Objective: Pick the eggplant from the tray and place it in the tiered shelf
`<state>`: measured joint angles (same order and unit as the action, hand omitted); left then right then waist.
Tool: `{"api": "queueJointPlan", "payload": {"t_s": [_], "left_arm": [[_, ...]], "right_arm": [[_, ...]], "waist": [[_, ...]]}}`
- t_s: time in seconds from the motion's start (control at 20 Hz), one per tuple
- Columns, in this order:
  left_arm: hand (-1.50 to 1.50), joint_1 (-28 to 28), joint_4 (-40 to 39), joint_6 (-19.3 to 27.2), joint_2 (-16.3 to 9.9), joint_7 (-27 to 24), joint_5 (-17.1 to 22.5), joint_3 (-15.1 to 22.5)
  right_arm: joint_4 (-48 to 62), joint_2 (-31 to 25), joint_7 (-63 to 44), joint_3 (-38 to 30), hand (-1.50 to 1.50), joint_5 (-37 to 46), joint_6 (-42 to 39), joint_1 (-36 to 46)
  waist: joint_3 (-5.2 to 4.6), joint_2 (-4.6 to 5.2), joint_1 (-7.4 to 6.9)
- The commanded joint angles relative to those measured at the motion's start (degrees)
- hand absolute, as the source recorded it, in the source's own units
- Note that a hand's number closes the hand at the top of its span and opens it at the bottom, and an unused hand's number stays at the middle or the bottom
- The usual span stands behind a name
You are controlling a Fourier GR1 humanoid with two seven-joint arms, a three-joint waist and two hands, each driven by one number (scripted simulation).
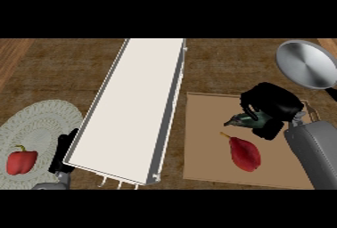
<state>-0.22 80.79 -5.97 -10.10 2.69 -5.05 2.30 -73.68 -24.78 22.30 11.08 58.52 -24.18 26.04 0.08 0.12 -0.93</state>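
Observation:
The dark eggplant lies at the back right of the brown tray; only its green stem end shows. My right hand is over it with fingers curled round it, hiding most of it. The tall white tiered shelf stands left of the tray, seen from above. My left hand shows low at the shelf's left side, mostly hidden by the shelf.
A red chili-shaped pepper lies on the tray in front of the eggplant. A red bell pepper sits on a pale woven mat at the left. A steel pan stands at the back right.

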Motion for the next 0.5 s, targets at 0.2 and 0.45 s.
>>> {"api": "queueJointPlan", "payload": {"t_s": [0.2, 0.45], "left_arm": [[0.0, -1.38, -2.42, 0.58, 1.19, 1.09, -0.49, -0.18], [0.0, -1.54, -1.95, -1.12, -0.26, 0.56, 0.45, -1.41]], "right_arm": [[9.77, -4.72, 22.58, -0.52, 1.5, -3.51, -0.13, 10.6], [10.43, -5.5, 22.73, -7.67, 1.5, -8.97, -0.97, 17.83]], "waist": [[-0.07, 0.07, 0.17], [-0.09, -0.01, 0.36]]}}
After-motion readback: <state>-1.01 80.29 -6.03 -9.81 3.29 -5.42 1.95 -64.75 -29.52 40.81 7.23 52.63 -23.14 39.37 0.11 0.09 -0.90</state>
